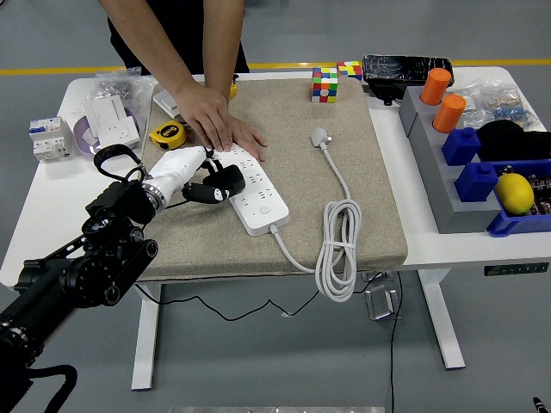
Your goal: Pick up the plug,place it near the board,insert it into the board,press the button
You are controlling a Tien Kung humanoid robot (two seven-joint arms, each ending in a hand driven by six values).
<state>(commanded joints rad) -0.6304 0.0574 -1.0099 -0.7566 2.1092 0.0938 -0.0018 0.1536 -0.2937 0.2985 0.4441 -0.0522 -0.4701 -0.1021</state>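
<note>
Left hand (191, 176) is gripping the black plug (225, 181) at the near-left edge of the white power strip (251, 191), on the beige mat (344, 120). Plug prongs are hiding underneath; seating cannot be told. A person's hand (217, 120) is pressing flat on the strip's far end, covering it. Strip's button is visible at its near end.

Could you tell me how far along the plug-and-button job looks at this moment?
Picked up and brought over: the left hand grips the black plug at the white power strip, which a person's hand steadies. Whether the plug is seated cannot be told. Left: finishing the insertion and pressing the strip's button.
</note>
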